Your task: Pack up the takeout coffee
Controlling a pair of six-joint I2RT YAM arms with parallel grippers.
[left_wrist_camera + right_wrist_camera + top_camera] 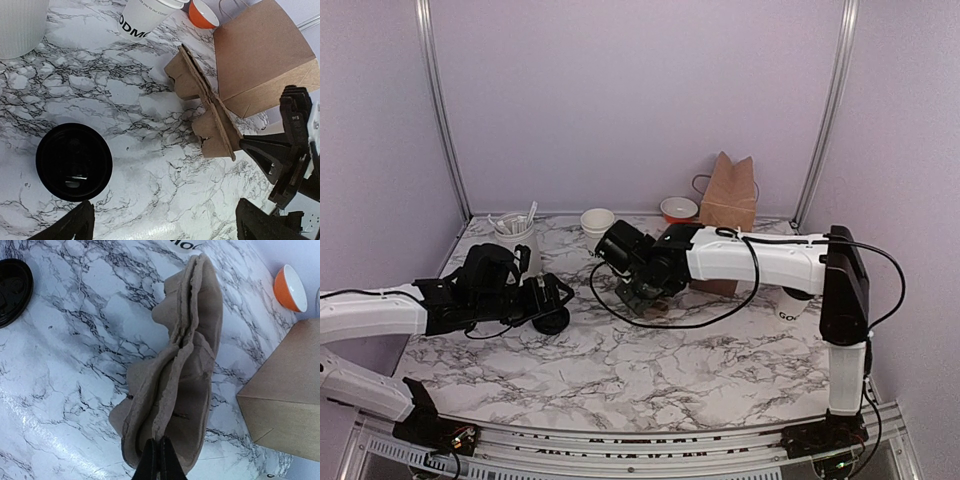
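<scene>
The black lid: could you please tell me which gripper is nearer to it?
Left. The left gripper hangs open right by the black lid; the right gripper is farther off, shut on the cardboard carrier.

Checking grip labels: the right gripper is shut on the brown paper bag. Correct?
No. The right gripper is shut on the folded cardboard carrier, not the paper bag beside it, as the right wrist view shows.

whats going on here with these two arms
The right gripper is shut on the edge of a folded brown cardboard cup carrier, holding it on edge near the brown paper bag. The left gripper hangs open above a round black plastic lid lying on the marble table.
</scene>
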